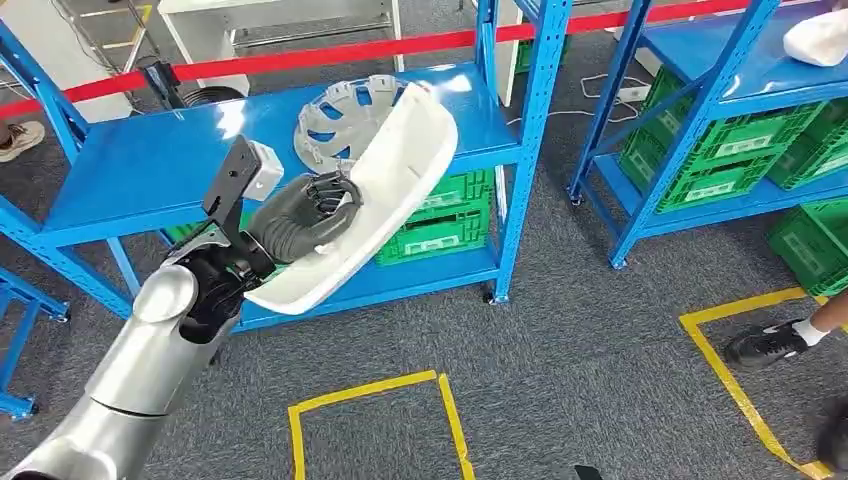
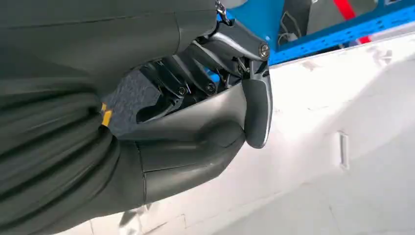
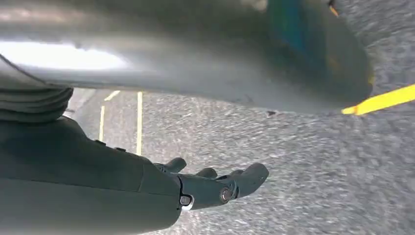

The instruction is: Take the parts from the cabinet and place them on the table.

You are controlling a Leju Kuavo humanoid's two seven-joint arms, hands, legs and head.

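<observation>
My left hand [image 1: 312, 212] grips a long white curved plastic part [image 1: 385, 190], lifted in front of the blue cabinet's [image 1: 150, 165] top shelf. In the left wrist view the thumb [image 2: 257, 110] presses on the white part [image 2: 342, 147] while the dark fingers curl behind its edge. A grey round slotted part [image 1: 335, 120] lies on the same shelf behind the white one. My right hand [image 3: 210, 188] hangs over the grey floor with its fingers stretched out and nothing in it.
A second blue rack [image 1: 700, 120] at the right holds green crates [image 1: 740, 150] and a white part [image 1: 820, 40] on top. Green crates [image 1: 440, 225] sit under the near shelf. Yellow floor tape [image 1: 370, 400] marks squares; a person's shoe [image 1: 770, 345] stands at the right.
</observation>
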